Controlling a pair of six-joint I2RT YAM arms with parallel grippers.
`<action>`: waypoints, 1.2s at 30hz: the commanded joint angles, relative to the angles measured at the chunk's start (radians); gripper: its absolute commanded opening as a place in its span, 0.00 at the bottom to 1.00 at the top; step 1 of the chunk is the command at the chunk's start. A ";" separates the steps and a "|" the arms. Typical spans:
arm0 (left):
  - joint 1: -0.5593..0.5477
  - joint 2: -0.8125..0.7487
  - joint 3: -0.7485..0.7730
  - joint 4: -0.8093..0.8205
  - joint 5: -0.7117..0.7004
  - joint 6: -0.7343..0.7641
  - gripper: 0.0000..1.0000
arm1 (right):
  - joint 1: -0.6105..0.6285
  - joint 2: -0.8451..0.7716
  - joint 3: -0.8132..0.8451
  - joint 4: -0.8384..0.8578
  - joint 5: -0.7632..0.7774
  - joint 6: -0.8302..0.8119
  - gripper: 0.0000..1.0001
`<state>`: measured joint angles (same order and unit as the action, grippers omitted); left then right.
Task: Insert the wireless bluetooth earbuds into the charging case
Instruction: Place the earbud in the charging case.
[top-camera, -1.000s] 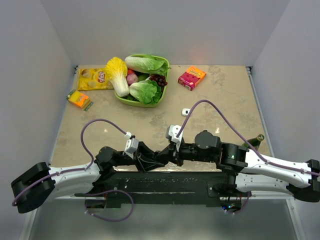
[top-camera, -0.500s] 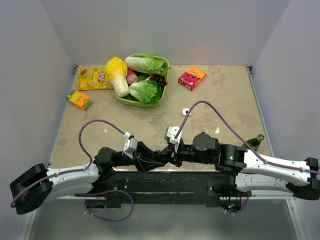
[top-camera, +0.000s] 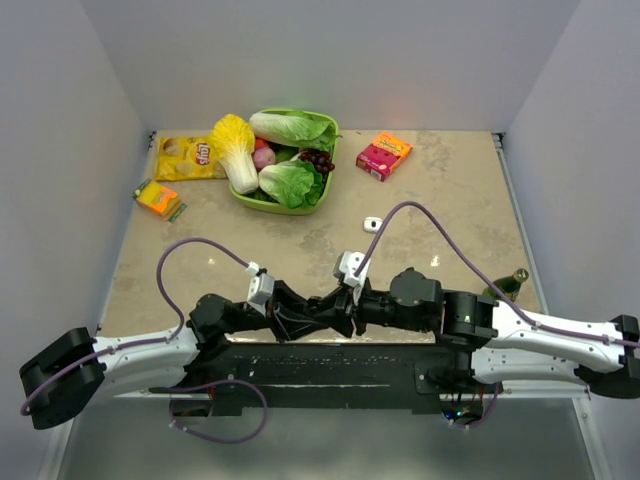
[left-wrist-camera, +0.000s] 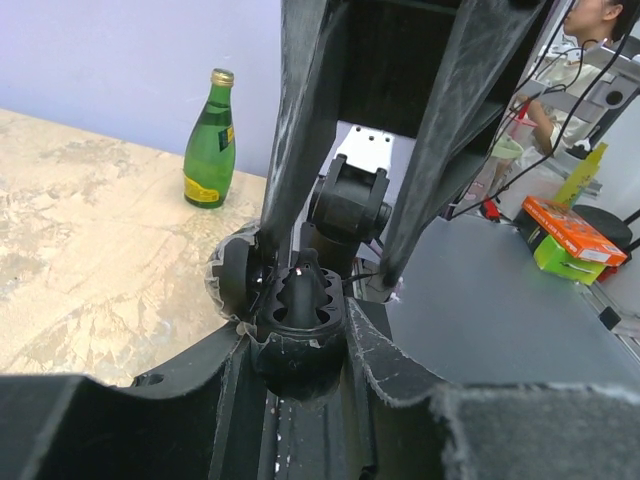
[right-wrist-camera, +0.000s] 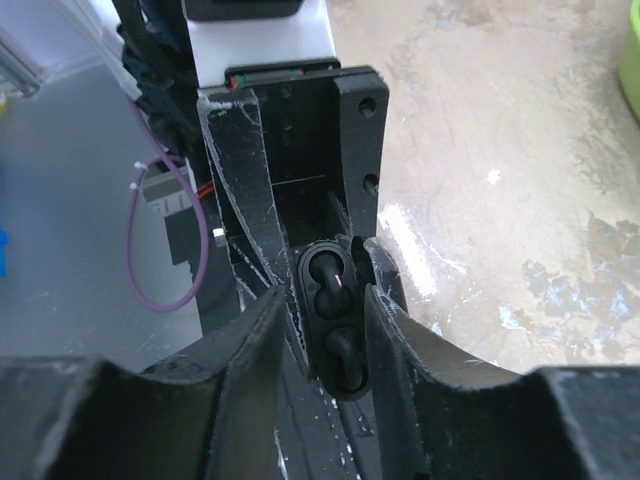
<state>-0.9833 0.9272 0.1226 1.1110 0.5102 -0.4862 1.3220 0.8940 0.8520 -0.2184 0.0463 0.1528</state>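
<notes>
A black oval hinged object (right-wrist-camera: 335, 335) hangs open between both grippers near the table's front edge; it also shows in the left wrist view (left-wrist-camera: 297, 325). Two black rounded earbuds (right-wrist-camera: 330, 275) lie in its wells. My left gripper (top-camera: 322, 306) is shut on its body. My right gripper (top-camera: 333, 303) is open, with one finger on each side of the object and its raised lid (right-wrist-camera: 361, 258). A small white case (top-camera: 372, 222) with a dark mark lies alone on the table, beyond both grippers.
A green bottle (top-camera: 508, 283) stands at the right front. A green basket (top-camera: 325, 185) of vegetables, a red box (top-camera: 384, 155), a yellow chips bag (top-camera: 185, 157) and an orange pack (top-camera: 158, 198) lie at the back.
Both grippers stay joined at the black oval object. The right gripper has opened and the left gripper has barely moved.
</notes>
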 joint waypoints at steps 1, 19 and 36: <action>-0.002 -0.001 0.031 0.059 -0.016 0.026 0.00 | 0.005 -0.066 0.007 0.063 0.076 0.034 0.43; -0.002 -0.010 0.022 0.076 -0.007 0.023 0.00 | 0.000 -0.063 0.090 -0.144 0.514 0.126 0.31; -0.003 -0.011 0.037 0.021 -0.025 0.024 0.00 | -0.004 -0.115 0.055 -0.010 0.365 0.099 0.53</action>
<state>-0.9833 0.9234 0.1226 1.1099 0.5011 -0.4862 1.3209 0.8833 0.9234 -0.3653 0.4515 0.2535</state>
